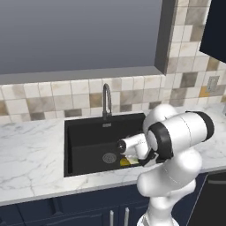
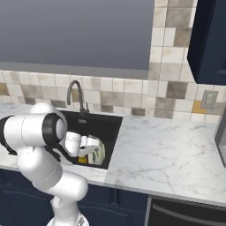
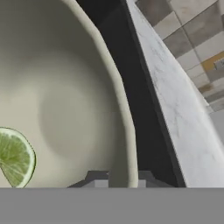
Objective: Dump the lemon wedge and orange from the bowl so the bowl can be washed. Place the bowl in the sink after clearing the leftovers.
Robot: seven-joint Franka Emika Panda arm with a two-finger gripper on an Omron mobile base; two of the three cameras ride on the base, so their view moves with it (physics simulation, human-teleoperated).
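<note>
We hold the bowl (image 3: 65,100) by its rim — our gripper (image 3: 119,177) is clamped on it, tilted over the sink (image 1: 84,137). The lemon wedge (image 3: 15,156) lies inside the bowl, left of the fingers — the orange (image 1: 125,162) sits in the basin.

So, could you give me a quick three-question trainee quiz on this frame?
1. True or false: the bowl stands upright and level.
2. In the hand view, what shows against the bowl's inside? A) the lemon wedge B) a spoon C) a sponge
3. Fill in: the gripper is shut on the bowl's ____.

Key:
1. False. The bowl is tipped steeply on edge over the sink.
2. A, the lemon wedge, at the lower left.
3. Rim.
</note>
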